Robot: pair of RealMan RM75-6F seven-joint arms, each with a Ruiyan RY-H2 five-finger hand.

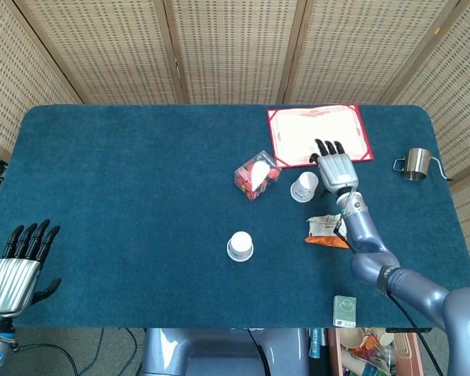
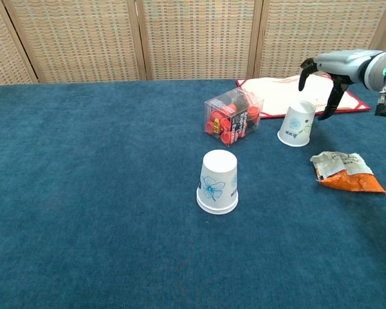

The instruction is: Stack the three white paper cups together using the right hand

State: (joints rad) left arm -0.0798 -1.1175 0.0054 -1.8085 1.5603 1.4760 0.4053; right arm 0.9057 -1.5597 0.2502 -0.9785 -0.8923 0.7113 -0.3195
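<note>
I can't make out a single readable word, number or brand anywhere. The white paper cup (image 2: 217, 182) near the table's middle carries blue flower drawings and small dark lettering, and the tilted white paper cup (image 2: 296, 123) towards the far right has a faint print too small for me to read. The small green card (image 1: 345, 310) at the table's near edge shows marks I can't resolve. The red-bordered white sheet (image 1: 319, 133) at the far edge looks blurred.
</note>
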